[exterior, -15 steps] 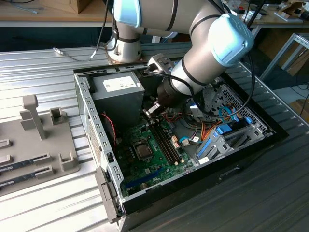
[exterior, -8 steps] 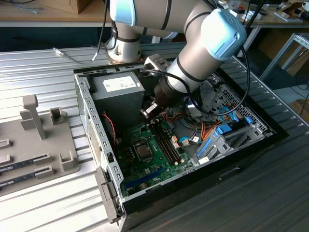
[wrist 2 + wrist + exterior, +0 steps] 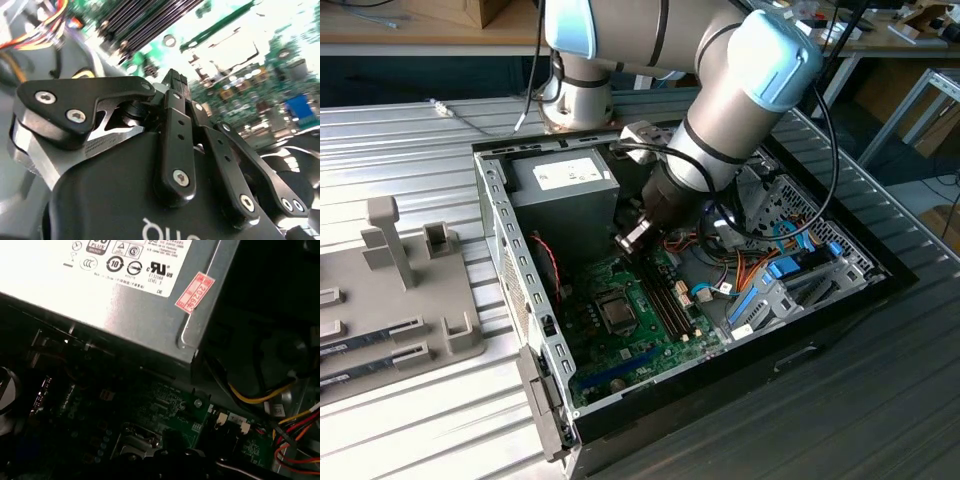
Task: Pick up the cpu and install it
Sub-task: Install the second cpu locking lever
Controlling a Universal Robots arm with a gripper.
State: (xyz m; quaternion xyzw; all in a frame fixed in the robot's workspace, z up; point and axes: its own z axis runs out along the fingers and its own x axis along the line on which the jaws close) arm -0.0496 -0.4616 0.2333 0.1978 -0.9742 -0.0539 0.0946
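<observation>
Here, the arm's black two-fingered gripper [image 3: 632, 237] is hanging inside an open black desktop computer case [image 3: 503, 235] that is lying on its side on a ribbed silver metal table [image 3: 410, 140]. In the exterior view it is hovering over the green motherboard [image 3: 645, 345], just beside the grey metal power-supply box [image 3: 565, 190] and close to the long black memory slots [image 3: 667, 300].

In the second wrist view the gripper [image 3: 176, 80] is showing its two black fingers [image 3: 177, 130] drawn in close together, tips nearly meeting, and nothing is visibly sitting between them; whether something very thin is being pinched there, I cannot tell.

The cpu [image 3: 617, 312], a small flat square chip with a dull grey top, is apparently lying in the metal-framed socket [image 3: 134, 440] on the motherboard, below the gripper tip and apart from it in the exterior view; its green rim is too small to make out.

A bundle of orange, yellow and red wires [image 3: 272, 397] is running past the corner of the power-supply box [image 3: 125, 305] in the first wrist view. At the exterior view's left, a pale grey moulded fixture tray [image 3: 415, 300] is resting on the table, well apart from the case.
</observation>
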